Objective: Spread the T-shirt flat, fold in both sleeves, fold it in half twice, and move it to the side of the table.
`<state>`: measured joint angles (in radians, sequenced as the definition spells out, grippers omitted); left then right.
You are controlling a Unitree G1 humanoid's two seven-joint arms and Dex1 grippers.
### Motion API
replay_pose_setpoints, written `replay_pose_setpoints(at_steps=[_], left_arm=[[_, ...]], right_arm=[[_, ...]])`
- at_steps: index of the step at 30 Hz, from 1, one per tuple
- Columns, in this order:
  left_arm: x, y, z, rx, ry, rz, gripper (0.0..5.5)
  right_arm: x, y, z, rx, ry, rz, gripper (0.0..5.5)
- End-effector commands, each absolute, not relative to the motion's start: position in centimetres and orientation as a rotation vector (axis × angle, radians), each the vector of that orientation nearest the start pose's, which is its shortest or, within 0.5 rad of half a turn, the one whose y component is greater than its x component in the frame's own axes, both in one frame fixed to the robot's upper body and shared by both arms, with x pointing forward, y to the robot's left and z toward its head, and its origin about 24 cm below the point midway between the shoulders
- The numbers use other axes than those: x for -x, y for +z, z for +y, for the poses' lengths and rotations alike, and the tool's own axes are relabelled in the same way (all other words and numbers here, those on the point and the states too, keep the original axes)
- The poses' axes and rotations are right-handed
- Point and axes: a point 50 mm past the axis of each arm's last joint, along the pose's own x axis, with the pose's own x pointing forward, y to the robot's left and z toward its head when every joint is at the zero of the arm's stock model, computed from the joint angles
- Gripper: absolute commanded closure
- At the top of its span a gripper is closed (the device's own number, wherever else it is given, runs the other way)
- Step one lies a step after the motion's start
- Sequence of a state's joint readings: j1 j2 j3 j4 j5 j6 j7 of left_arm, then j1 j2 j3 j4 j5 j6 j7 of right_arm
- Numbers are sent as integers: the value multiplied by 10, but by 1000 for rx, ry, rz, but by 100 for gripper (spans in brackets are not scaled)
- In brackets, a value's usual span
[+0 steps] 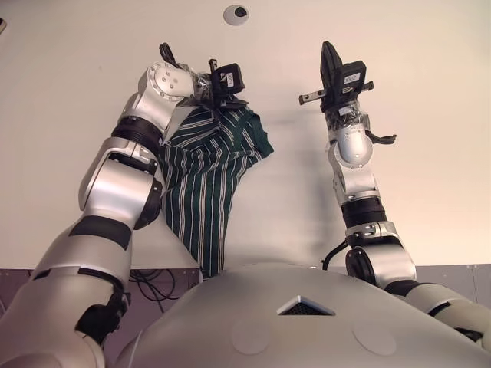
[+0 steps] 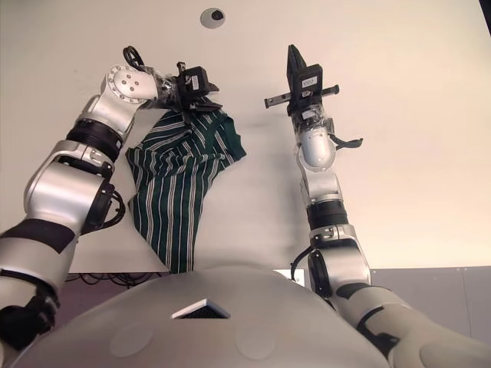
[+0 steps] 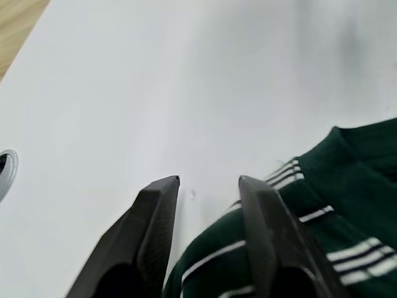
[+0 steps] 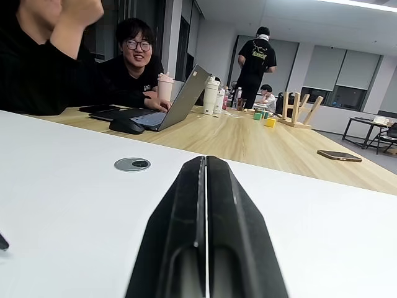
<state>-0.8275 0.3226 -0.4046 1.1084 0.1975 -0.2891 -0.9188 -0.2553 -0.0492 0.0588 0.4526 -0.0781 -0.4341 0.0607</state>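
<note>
Nearest, left gripper [image 3: 209, 181] with fingers parted, straddling the bunched far edge of the striped T-shirt [image 1: 203, 184], clamping nothing. Right gripper [image 4: 203, 162] pressed fully closed, empty, well apart from the cloth over the white table [image 1: 430, 115]. Shirt crumpled, trailing to the near edge. Likely risks: pinching several layers and dragging a wad; tail slipping off. Lidded cup [image 4: 164, 85] on far wooden table [image 4: 279, 143], contents hidden.

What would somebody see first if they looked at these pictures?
The dark green striped T-shirt lies crumpled on the white table, its far edge by the open left gripper. To its right, the right gripper is pinched shut over the table.
</note>
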Motion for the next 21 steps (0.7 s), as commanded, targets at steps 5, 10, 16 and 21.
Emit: replay_pose_setpoints(at_steps=[5, 10, 16, 21], left_arm=[[-352, 49, 145, -603, -1171, 461, 379], [-355, 63, 154, -538, -1199, 476, 379], [-342, 35, 169, -609, -1177, 631, 379], [-338, 25, 172, -630, -1177, 692, 379]], right_arm=[[-295, 46, -125, 140, 201, -239, 550], [-295, 46, -122, 149, 209, -241, 550], [-296, 43, -119, 151, 221, -236, 550], [-295, 41, -120, 148, 220, -237, 550]])
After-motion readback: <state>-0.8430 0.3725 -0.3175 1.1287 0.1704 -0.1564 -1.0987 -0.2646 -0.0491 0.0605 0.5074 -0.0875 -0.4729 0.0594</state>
